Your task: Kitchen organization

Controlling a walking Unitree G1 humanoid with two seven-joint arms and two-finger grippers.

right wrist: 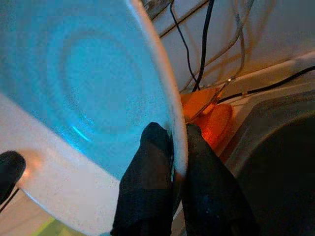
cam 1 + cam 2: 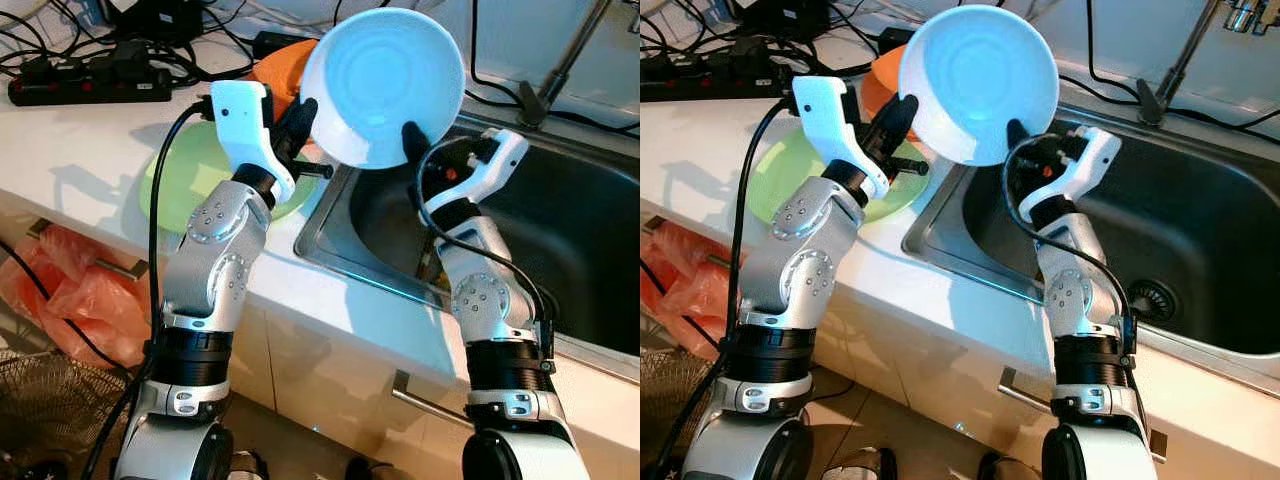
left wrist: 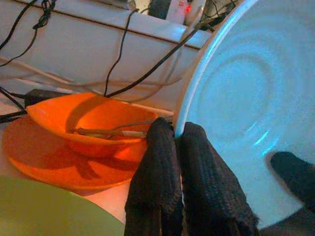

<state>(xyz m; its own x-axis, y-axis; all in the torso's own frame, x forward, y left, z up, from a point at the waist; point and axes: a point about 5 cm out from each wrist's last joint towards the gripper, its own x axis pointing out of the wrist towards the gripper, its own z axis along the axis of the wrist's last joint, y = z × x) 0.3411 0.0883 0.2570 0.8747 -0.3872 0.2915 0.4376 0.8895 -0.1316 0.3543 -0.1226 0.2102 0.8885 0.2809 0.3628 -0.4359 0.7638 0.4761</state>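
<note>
Tilted on edge with its hollow turned toward the head camera, a white bowl [image 2: 383, 85] is held in the air above the far left corner of the steel sink [image 2: 560, 250], over the seam where the basin meets the white counter [image 2: 90, 150]. The rim is pinched on one side by the left gripper [image 3: 176, 147], whose two black fingers are closed on either face of the edge, and on the opposite side by the right gripper [image 1: 172, 147], likewise clamped across the rim. Both silver arms are raised from below. A light green plate [image 2: 190, 175] lies flat on the counter under the left forearm. Behind it an orange bowl [image 3: 93, 120] is seated on an orange plate [image 3: 64, 164], with a utensil resting inside it. A black power strip [image 2: 90, 85] and tangled cables are seen at the back of the counter, and a faucet [image 2: 560, 70] stands behind the basin.
</note>
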